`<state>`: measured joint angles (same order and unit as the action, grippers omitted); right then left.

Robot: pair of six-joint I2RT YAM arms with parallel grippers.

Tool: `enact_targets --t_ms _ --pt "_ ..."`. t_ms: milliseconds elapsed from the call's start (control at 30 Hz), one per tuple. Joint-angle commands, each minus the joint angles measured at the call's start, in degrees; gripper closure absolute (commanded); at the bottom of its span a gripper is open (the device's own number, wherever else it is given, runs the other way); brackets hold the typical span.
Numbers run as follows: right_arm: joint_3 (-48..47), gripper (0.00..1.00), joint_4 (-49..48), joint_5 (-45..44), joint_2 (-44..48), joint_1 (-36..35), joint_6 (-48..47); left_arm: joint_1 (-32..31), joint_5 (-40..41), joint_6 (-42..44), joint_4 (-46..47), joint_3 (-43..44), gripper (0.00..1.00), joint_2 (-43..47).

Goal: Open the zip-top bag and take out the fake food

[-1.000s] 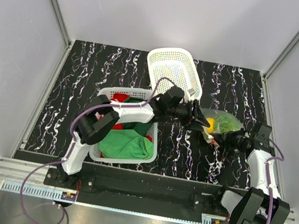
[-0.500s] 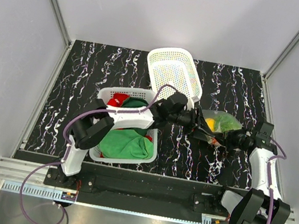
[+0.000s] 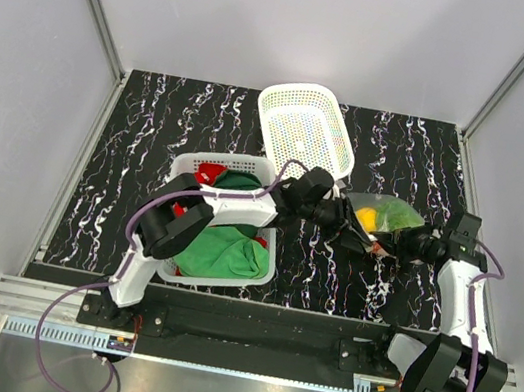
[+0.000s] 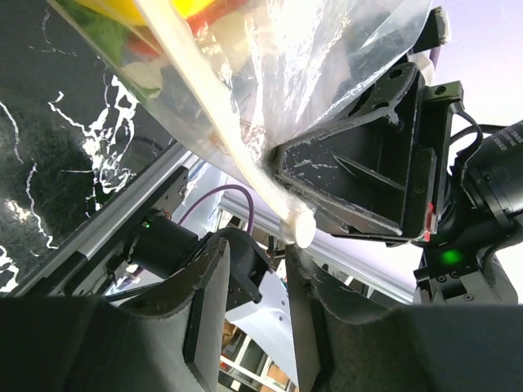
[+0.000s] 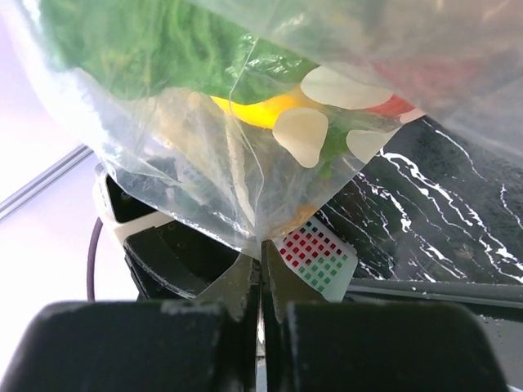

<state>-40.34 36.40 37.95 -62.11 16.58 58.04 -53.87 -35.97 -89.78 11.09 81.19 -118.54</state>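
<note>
The zip-top bag (image 3: 385,218) is held off the table between my two grippers. Through the plastic I see a yellow lemon (image 3: 368,217), green lettuce (image 3: 399,214) and, in the right wrist view, pale pieces (image 5: 301,135) and something red (image 5: 395,106). My right gripper (image 3: 398,247) is shut on the bag's edge (image 5: 261,242). My left gripper (image 3: 348,225) is open, its jaws (image 4: 255,249) just below the zip strip's end with its white slider (image 4: 302,233), not touching it. The strip (image 4: 208,106) runs diagonally across the left wrist view.
A white basket (image 3: 233,160) holding a green cloth (image 3: 222,250) and a red cloth (image 3: 211,171) stands under my left arm. A second white basket (image 3: 306,128) lies tilted behind the bag. Grey walls enclose the marbled black table (image 3: 151,136).
My left arm has moved its gripper slightly toward the table's near edge, by the bag's left end. My right gripper has stayed in place with the bag.
</note>
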Motion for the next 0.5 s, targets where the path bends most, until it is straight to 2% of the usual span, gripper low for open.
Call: enact_targets --t_ms 0,100,267,333,367,467 --pt "-0.7 1.00 1.0 0.3 2.6 0.1 -1.5 -0.2 -1.0 -0.2 0.2 4.3 0.64 0.2" --pt "0.6 1.00 0.9 0.5 3.6 0.1 -1.4 -0.2 0.8 1.4 -0.6 3.5 0.59 1.6" --pt "0.5 1.00 0.9 0.7 4.1 0.1 -1.6 -0.4 3.7 -0.8 3.4 -0.7 0.44 3.8" --pt "0.3 1.00 0.9 0.7 4.1 0.1 -1.6 -0.4 3.3 -2.1 5.2 -0.9 0.45 3.1" --pt "0.3 1.00 0.9 0.8 4.0 0.1 -1.8 -0.4 3.7 -2.2 5.9 -0.9 0.52 3.1" --pt "0.5 1.00 0.9 0.9 4.1 0.0 -2.0 -0.4 5.2 -0.9 5.6 -1.2 0.62 4.5"
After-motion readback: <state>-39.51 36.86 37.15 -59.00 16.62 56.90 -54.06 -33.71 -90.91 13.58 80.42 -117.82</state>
